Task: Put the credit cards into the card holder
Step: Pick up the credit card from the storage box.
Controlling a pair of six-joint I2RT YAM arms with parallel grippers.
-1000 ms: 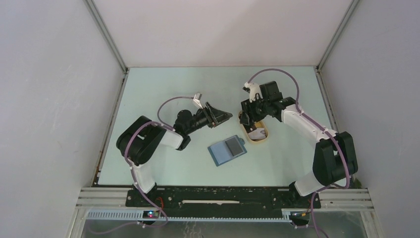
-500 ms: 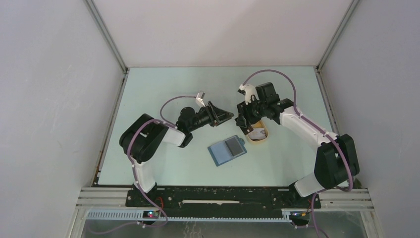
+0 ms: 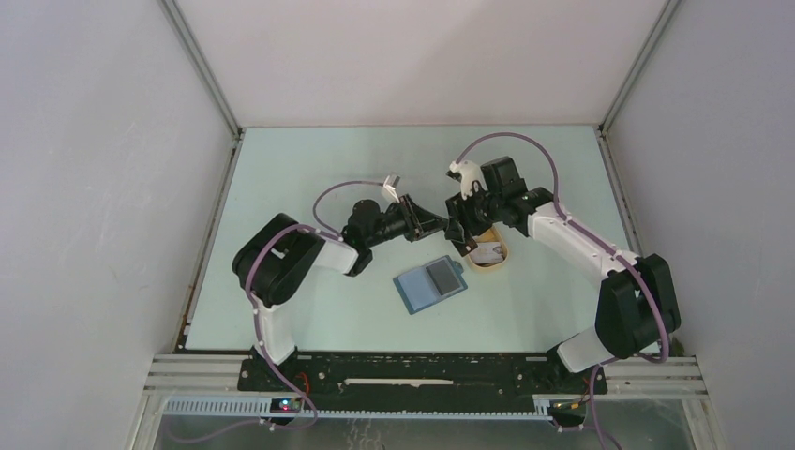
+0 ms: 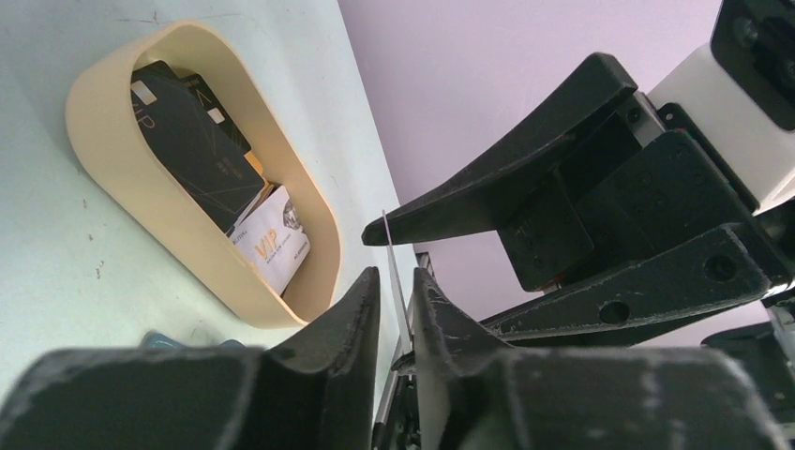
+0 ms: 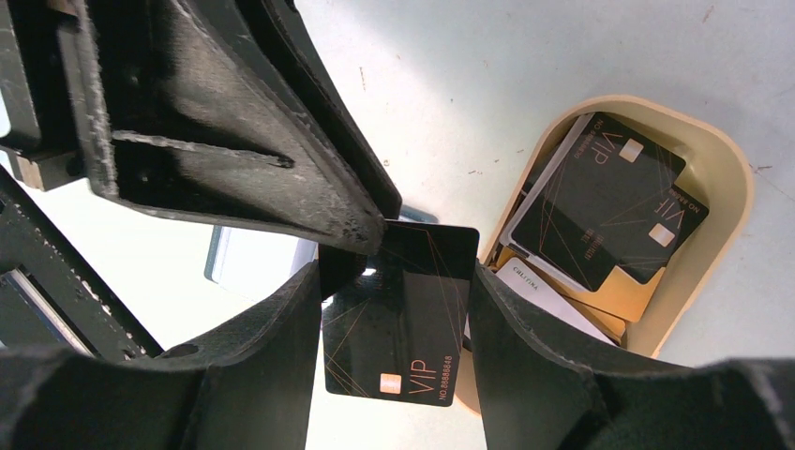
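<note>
A black VIP credit card (image 5: 398, 323) hangs in the air between the fingers of my right gripper (image 5: 394, 274), which is shut on its two long edges. My left gripper (image 4: 396, 274) faces it from the left. Its fingers (image 5: 281, 169) straddle the card's far end, which shows edge-on (image 4: 392, 267) with a thin gap on one side. The teal card holder (image 3: 422, 289) lies open on the table below, a dark card (image 3: 442, 275) resting on it. More credit cards (image 5: 600, 206), black, gold and white, fill the beige tray (image 5: 727, 202).
The beige oval tray (image 3: 489, 258) sits just right of the card holder, under the right arm. Both grippers meet above the table's middle (image 3: 448, 225). White walls close in the pale green table on three sides.
My left arm reached right toward the right gripper and its jaws narrowed around the card. The right gripper lifted from the tray and shifted slightly left with the card.
</note>
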